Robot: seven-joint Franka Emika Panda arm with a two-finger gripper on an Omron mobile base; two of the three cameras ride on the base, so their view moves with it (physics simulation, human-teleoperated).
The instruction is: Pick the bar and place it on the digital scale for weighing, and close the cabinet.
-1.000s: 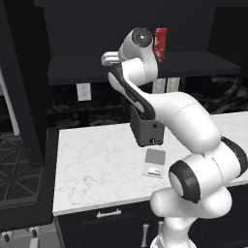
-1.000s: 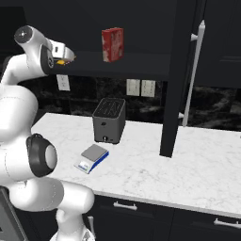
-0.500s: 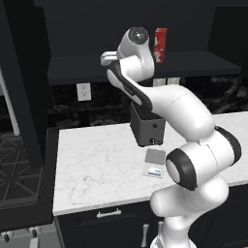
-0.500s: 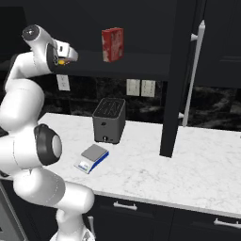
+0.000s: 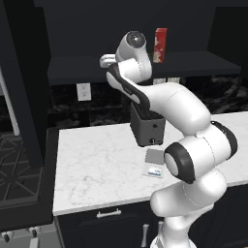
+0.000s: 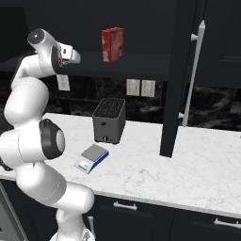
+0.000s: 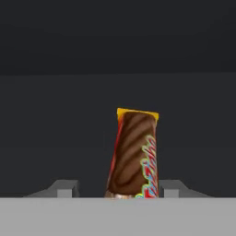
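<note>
The bar (image 7: 134,154) lies on the dark cabinet shelf, pointing away from the hand, with a brown-red wrapper and a yellow far end. My gripper (image 7: 119,188) is open, with one fingertip (image 7: 64,188) left of the bar's near end and the other close on its right. In the base views the hand (image 6: 70,55) (image 5: 104,61) reaches high over the shelf (image 6: 141,70). The digital scale (image 6: 92,157) (image 5: 155,162) sits on the counter in front of the toaster with nothing on it. Both cabinet doors stand open: the right one (image 6: 181,80) and the left one (image 5: 24,82).
A black toaster (image 6: 109,120) (image 5: 147,128) stands behind the scale. A tall red-and-white box (image 6: 113,44) (image 5: 160,44) stands upright on the shelf, to the right of the hand. The white marble counter (image 6: 197,160) runs right; a stove (image 5: 19,174) lies left.
The arm's elbow and lower links have swung while the hand stayed high at the shelf, edging slightly further in. The scale, toaster and box have not moved.
</note>
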